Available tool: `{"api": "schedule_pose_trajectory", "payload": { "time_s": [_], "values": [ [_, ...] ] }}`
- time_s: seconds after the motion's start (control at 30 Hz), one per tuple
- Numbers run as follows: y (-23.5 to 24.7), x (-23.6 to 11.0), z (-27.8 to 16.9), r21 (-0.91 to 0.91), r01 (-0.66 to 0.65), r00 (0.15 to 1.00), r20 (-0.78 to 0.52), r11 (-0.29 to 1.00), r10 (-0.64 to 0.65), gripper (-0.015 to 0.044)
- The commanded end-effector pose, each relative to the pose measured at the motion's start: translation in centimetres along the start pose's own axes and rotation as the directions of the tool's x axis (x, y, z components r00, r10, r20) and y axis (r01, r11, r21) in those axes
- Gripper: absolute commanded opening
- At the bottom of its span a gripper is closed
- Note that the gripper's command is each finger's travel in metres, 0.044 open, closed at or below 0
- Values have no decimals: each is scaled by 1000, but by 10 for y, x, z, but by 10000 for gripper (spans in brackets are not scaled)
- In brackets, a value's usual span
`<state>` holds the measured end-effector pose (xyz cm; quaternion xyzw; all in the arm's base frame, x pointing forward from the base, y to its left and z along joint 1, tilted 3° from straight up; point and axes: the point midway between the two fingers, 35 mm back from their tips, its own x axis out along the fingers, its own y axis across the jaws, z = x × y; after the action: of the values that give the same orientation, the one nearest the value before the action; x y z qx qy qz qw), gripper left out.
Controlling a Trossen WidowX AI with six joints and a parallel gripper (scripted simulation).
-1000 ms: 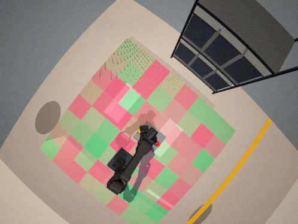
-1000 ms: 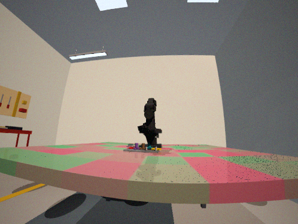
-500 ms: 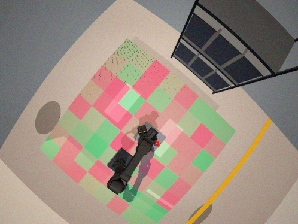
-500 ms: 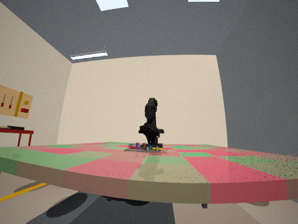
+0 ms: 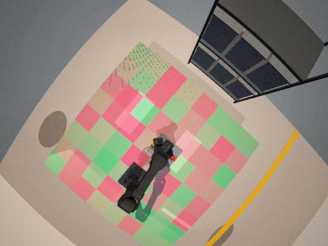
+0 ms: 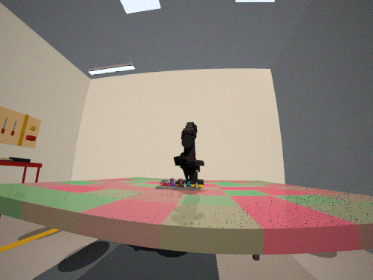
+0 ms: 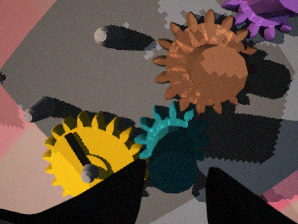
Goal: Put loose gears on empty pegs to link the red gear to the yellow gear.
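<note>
the claw point(image 5: 162, 146) point(image 6: 188, 180) point(image 7: 176, 172) is partway open, its two dark fingers standing just beside the knob of the teal gear point(image 6: 188, 183) point(image 7: 159, 136), one on each side, with a narrow gap between finger and knob. it reaches down over the grey board point(image 5: 176, 150) point(image 6: 156, 187) point(image 7: 65, 65), which lies on the pink and green counter point(image 5: 109, 158) point(image 6: 123, 202) point(image 7: 15, 30). the teal gear is on the board, its teeth up against those of the yellow gear point(image 5: 153, 143) point(image 6: 200, 186) point(image 7: 112, 150); whether it sits fully flat i cannot tell. the yellow gear has its black stripe showing and a peg tip poking up through its middle. on the teal gear's other side is the brown gear point(image 6: 180, 183) point(image 7: 182, 72), its teeth close to the teal ones, and past that the purple gear point(image 6: 172, 182) point(image 7: 267, 12), cut off by the edge of the wrist view. the red gear point(image 5: 173, 158) point(image 6: 165, 184) is at the far end from the yellow one. two bare pegs stand on the board, one near the brown gear point(image 7: 101, 36) and one near the yellow gear.
</note>
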<state>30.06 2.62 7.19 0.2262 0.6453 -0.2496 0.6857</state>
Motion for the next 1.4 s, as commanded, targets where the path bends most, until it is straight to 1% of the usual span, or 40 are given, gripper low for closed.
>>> {"api": "schedule_pose_trajectory", "payload": {
  "time_s": [0.0,0.1,0.2,0.23,0.27,0.37,0.4,0.57,0.6,1.37],
  "values": [
    [2,-20,2,23,-9,1000,9,1000,8,140],
    [1,-38,1,33,-9,1000,9,999,8,140],
    [1,-42,1,35,-9,1000,9,999,8,140],
    [1,-35,1,27,-7,1000,7,1000,7,166],
    [1,-41,1,27,-7,1000,7,1000,7,193],
    [-1,-75,-1,27,-7,1000,6,1000,7,271],
    [-2,-81,-2,27,-7,1000,6,1000,7,298],
    [-2,-83,-2,27,-7,1000,6,1000,7,429],
    [-2,-83,-2,27,-7,1000,6,1000,7,440],
    [-2,-83,-2,27,-7,1000,6,1000,7,440]
  ]
}}
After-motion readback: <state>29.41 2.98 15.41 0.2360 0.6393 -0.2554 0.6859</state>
